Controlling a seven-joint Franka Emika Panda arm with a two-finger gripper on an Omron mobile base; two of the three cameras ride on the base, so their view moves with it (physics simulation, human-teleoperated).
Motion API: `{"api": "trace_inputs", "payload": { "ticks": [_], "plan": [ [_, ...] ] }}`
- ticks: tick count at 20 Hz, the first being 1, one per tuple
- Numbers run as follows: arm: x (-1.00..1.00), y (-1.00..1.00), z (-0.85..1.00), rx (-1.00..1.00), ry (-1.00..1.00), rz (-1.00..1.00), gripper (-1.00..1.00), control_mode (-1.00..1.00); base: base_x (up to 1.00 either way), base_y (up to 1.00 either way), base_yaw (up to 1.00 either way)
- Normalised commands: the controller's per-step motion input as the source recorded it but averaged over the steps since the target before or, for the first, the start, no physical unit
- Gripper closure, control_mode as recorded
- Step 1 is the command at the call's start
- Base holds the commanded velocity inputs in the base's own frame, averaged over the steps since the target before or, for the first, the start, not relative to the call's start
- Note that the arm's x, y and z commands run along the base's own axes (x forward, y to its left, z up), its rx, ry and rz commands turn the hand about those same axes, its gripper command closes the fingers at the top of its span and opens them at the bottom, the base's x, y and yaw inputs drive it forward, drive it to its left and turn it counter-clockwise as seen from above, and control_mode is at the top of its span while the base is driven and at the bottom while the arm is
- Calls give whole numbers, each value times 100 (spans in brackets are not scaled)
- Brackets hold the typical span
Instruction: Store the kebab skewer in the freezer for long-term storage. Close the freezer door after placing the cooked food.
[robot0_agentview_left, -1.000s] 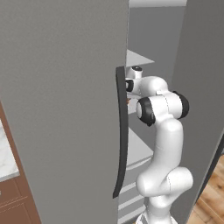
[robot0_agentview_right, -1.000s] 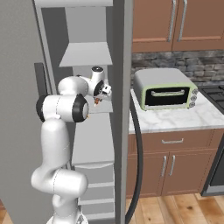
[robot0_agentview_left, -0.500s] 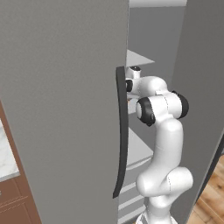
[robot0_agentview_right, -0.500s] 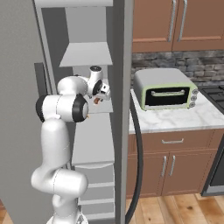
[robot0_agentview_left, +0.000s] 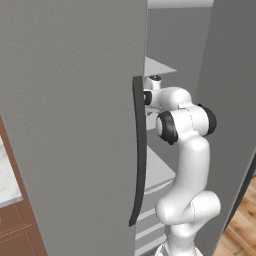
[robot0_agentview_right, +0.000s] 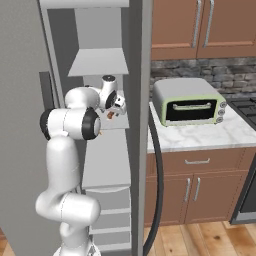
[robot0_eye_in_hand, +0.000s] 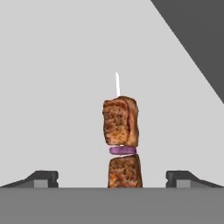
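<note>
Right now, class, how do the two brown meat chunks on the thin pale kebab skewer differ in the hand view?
In the hand view, the upper brown meat chunk shows whole, while the lower brown meat chunk is cut off by the bottom band. The bare stick tip rises beyond the upper chunk; the lower chunk sits nearer the camera. Both share the kebab skewer, parted by a purple ring.

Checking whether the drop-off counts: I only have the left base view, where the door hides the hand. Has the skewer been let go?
Observer: Yes. In the hand view the gripper is open, its fingertips wide apart and clear of the kebab skewer.
Operator: Where does it lie?
Observer: On a pale grey shelf inside the freezer, pointing away from the hand.
Operator: Is the door shut?
Observer: No. The right base view shows the arm reaching into the open compartment, beside the toaster oven.
</note>
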Motion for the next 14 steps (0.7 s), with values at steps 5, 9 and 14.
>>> {"api": "trace_inputs", "payload": {
  "ticks": [5, 9, 14],
  "plan": [
    [-20, 0, 0, 0, -4, 0, -100, -100, 0, 0, 0],
    [-21, -1, 0, 0, -4, 0, -100, -100, 0, 0, 0],
    [-26, -7, -3, 0, -6, 0, -100, -100, 0, 0, 0]
  ]
}}
